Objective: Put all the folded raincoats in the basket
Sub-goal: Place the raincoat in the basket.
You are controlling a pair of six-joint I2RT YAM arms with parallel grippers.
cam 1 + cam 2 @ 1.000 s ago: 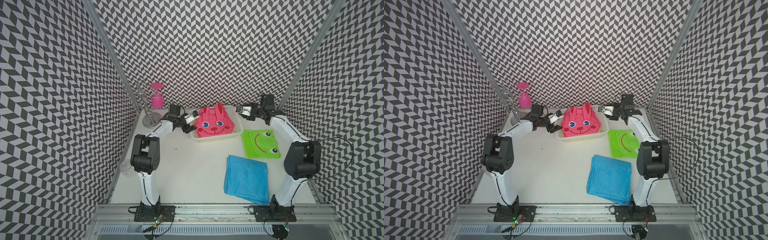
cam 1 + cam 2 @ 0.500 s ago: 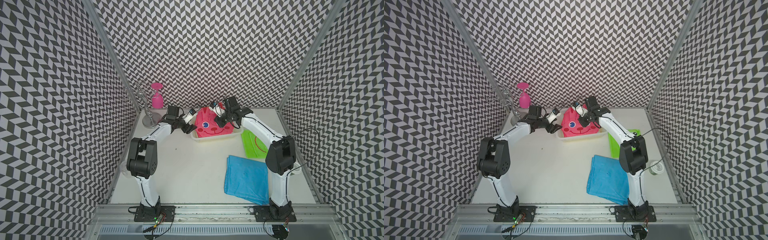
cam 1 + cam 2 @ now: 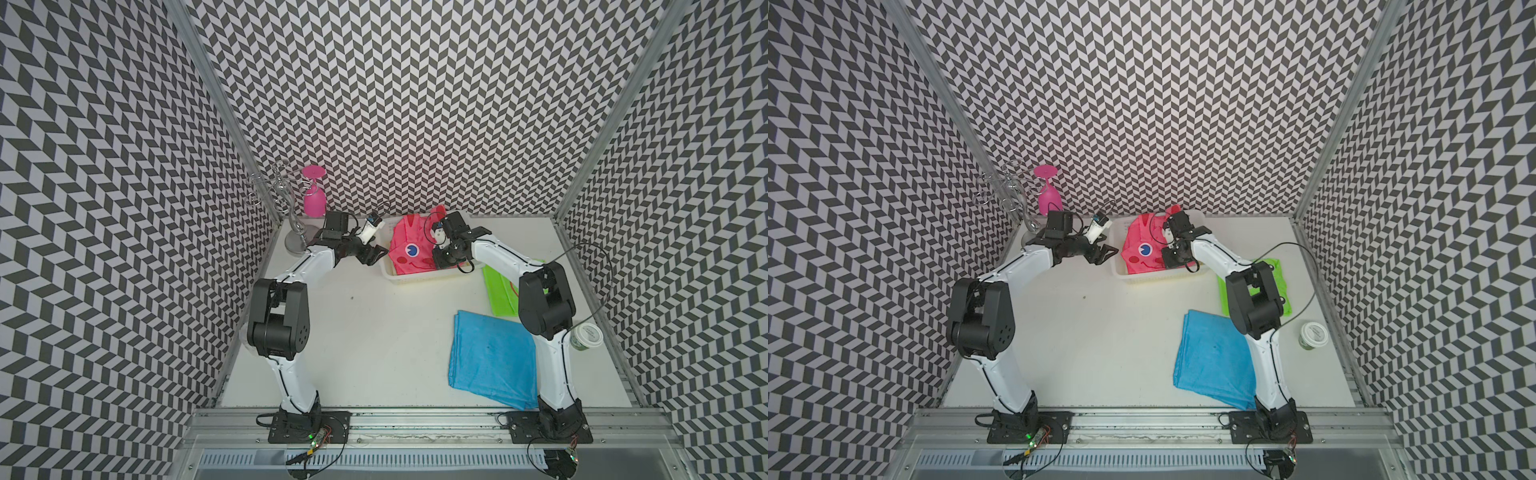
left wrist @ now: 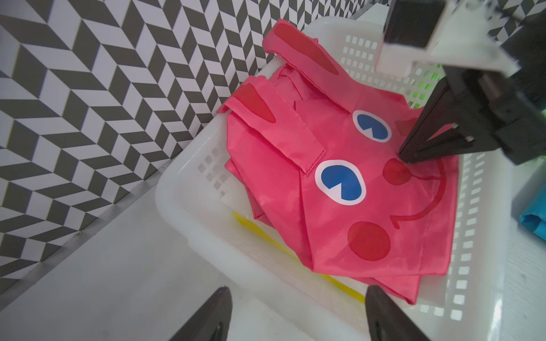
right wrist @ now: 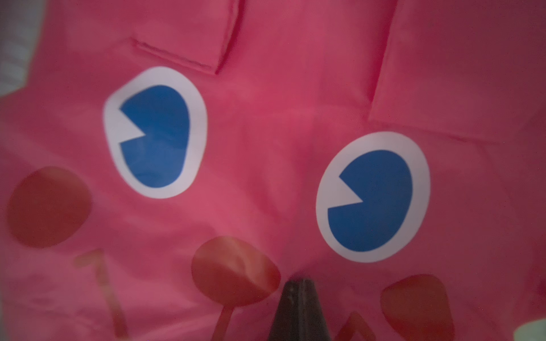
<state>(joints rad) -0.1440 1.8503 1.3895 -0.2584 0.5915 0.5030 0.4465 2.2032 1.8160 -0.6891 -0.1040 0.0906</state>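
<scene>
A pink folded raincoat [image 3: 409,249] [image 3: 1142,249] [image 4: 339,192] with a rabbit face lies in the white perforated basket [image 3: 415,279] [image 3: 1154,278] [image 4: 183,189] at the back middle of the table. Its ears poke over the far rim. My right gripper [image 3: 436,259] [image 3: 1167,259] [image 4: 407,156] [image 5: 298,283] is shut, and its joined tips press on the raincoat [image 5: 266,133] beside the red nose. My left gripper [image 3: 376,253] [image 3: 1106,253] [image 4: 297,290] stands open just outside the basket's left rim, holding nothing.
A green folded raincoat [image 3: 498,291] lies right of the basket and a blue one [image 3: 490,357] at the front right. A lidded cup [image 3: 587,336] stands by the right wall. A wire rack [image 3: 282,195] with a pink glass [image 3: 313,197] fills the back left corner. Something yellow [image 4: 260,230] lies under the pink raincoat.
My right arm swung left from beyond the basket's right end onto the pink raincoat, and its jaws closed on the way. The left arm has barely moved.
</scene>
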